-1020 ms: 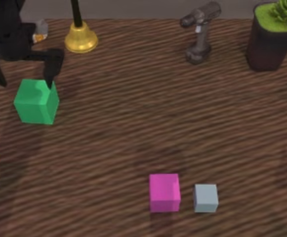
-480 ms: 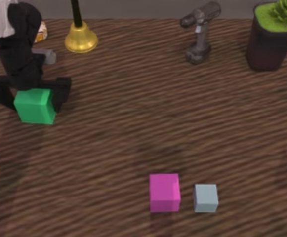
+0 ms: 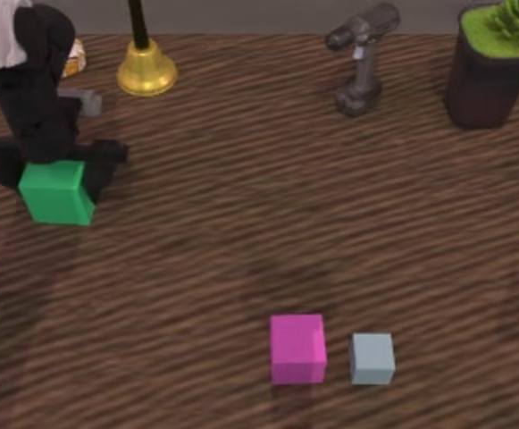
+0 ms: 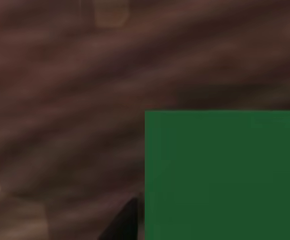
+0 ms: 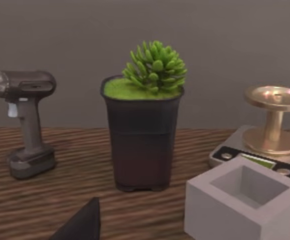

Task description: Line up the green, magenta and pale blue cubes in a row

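worktop (image 3: 241, 214) of dark striped wood fills the top view. the left arm reaches in at the upper left of the frame, its left gripper (image 3: 55, 168) down over the green cube (image 3: 56, 194), with dark fingers (image 3: 107, 159) spread wide on either side of the cube; whether they press on it i cannot tell. in the left wrist view the green cube (image 4: 224, 175) fills the lower right, very close. the right arm is out of the top view; only a dark tip shows low in the right wrist view. a potted succulent (image 3: 494, 63) stands at the upper right, a grey drill (image 3: 362, 63) at upper centre, a brass bell (image 3: 146, 67) at upper left. the magenta cube (image 3: 297, 349) sits at lower centre, the pale blue cube (image 3: 372, 358) just beside it to the right, a small gap between them, both well apart from the green one.
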You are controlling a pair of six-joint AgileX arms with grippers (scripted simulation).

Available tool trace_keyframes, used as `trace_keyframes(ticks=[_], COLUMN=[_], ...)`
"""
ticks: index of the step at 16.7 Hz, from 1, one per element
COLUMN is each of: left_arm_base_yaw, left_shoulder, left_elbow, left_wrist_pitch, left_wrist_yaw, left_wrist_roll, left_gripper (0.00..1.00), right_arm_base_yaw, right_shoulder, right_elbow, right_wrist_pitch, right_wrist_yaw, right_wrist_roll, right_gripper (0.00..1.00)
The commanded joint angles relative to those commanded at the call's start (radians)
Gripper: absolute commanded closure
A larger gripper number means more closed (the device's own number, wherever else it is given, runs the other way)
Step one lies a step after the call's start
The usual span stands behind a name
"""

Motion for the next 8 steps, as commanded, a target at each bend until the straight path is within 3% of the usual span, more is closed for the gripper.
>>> trace_keyframes(ticks=[7, 8], left_arm_base_yaw=[0.0, 0.0], left_shoulder=[0.0, 0.0], left_elbow=[0.0, 0.0], left_wrist_pitch=[0.0, 0.0], left_wrist_yaw=[0.0, 0.0], left_wrist_roll=[0.0, 0.0], left_gripper=[0.98, 1.0], right_arm_base_yaw=[0.0, 0.0], right_shoulder=[0.0, 0.0], right_elbow=[0.0, 0.0], right_wrist_pitch=[0.0, 0.0], right_wrist_yaw=[0.0, 0.0], right_wrist_roll=[0.0, 0.0], right_gripper=[0.0, 0.0])
